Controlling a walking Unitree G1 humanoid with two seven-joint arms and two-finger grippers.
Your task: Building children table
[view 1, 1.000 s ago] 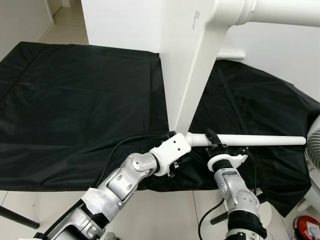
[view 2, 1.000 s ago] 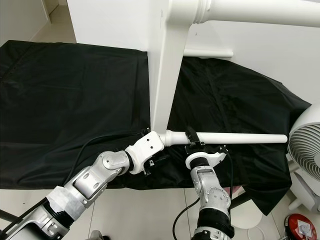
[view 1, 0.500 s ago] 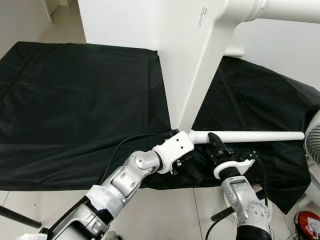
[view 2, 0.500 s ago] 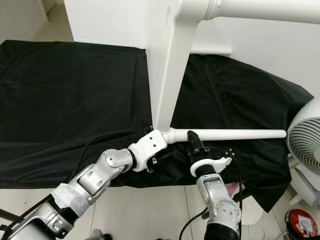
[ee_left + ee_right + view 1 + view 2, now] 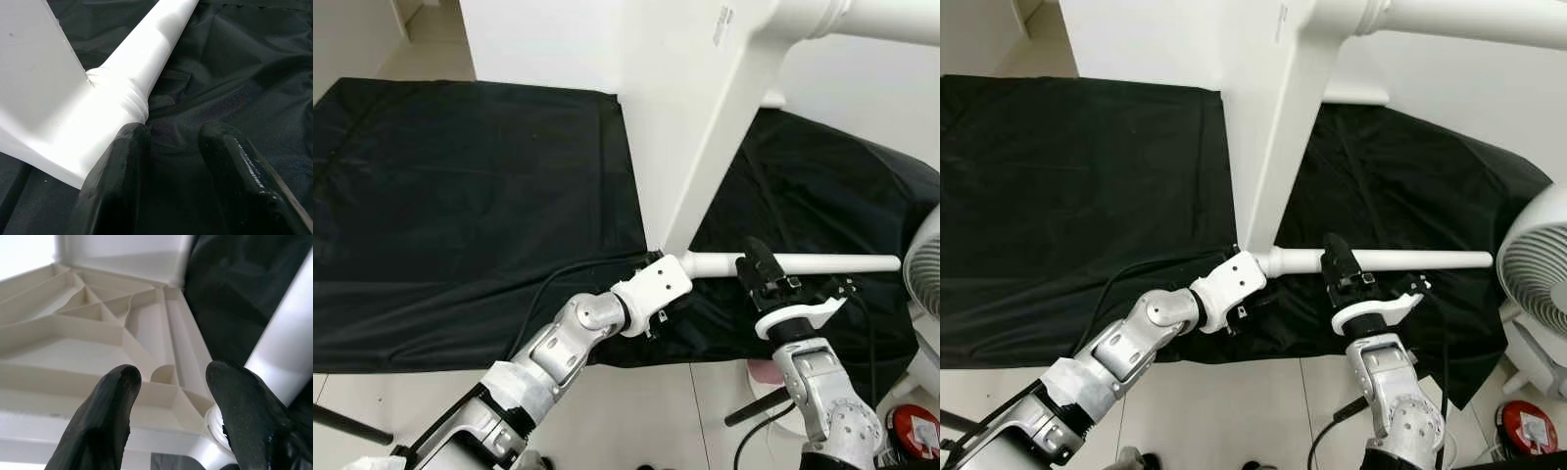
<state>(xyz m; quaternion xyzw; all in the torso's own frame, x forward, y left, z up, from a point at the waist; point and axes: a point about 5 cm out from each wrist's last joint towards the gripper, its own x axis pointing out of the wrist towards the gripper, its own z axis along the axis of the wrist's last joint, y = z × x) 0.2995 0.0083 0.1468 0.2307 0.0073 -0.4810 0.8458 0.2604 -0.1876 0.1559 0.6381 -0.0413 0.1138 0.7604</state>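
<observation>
Table top (image 5: 695,117) stands on edge on the black cloth (image 5: 460,196), one leg (image 5: 803,262) lying level. The right wrist view shows its ribbed underside (image 5: 98,323) between the spread right gripper (image 5: 168,382). The left gripper (image 5: 171,142), parted, rests at the leg's base.

White table (image 5: 690,108) on its side, leg (image 5: 803,262) lying level

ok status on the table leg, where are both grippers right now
Left gripper open on black cloth beside the leg socket. Right gripper open at the white round plastic leg, not clamped. White fan close on the right.
</observation>
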